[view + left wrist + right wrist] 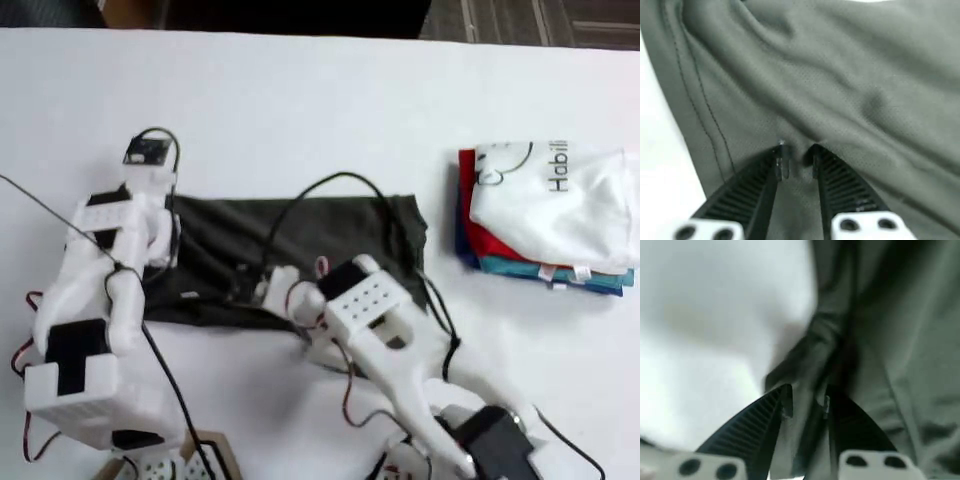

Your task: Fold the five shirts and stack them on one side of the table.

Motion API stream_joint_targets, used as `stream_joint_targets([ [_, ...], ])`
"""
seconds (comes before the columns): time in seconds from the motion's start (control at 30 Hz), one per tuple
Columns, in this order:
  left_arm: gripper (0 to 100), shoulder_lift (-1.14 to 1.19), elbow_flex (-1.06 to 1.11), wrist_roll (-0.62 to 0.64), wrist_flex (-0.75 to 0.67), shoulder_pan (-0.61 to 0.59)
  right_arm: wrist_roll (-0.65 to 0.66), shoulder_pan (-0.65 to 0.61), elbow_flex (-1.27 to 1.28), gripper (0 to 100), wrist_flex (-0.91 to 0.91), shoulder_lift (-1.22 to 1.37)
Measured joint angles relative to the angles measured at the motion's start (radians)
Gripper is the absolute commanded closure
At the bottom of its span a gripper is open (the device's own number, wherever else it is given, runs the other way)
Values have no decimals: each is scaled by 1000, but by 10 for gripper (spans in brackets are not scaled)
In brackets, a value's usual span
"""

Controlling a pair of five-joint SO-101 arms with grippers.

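We see the grey-green shirt lying across the middle of the table. The left gripper is at the shirt's 9 o'clock edge, pinching a pucker of cloth beside the hem. The right gripper is at its 6 o'clock edge, clamped on a fold. At the table's 3 o'clock side sits a stack of 4 folded shirts, white on top.

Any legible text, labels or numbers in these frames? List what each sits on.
On the white shirt topping the stack: dark lettering, sideways, cut off, reading 'Habili'.
On the tags at its edge: too small to read.
On the dark shirt: no print seen.
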Motion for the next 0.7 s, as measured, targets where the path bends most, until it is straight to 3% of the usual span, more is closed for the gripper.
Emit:
stream_joint_targets([
  [0.2, 897, 0, 0, 0, 0, 0, 0, 38, 0, 883, -75, 97],
  [0.37, 897, 0, 0, 0, 0, 0, 0, 46, -2, 985, -94, 117],
  [0.5, 897, 0, 0, 0, 0, 0, 0, 55, -3, 978, -95, 120],
  [0.7, 897, 0, 0, 0, 0, 0, -2, 75, -75, 978, 17, 63],
])
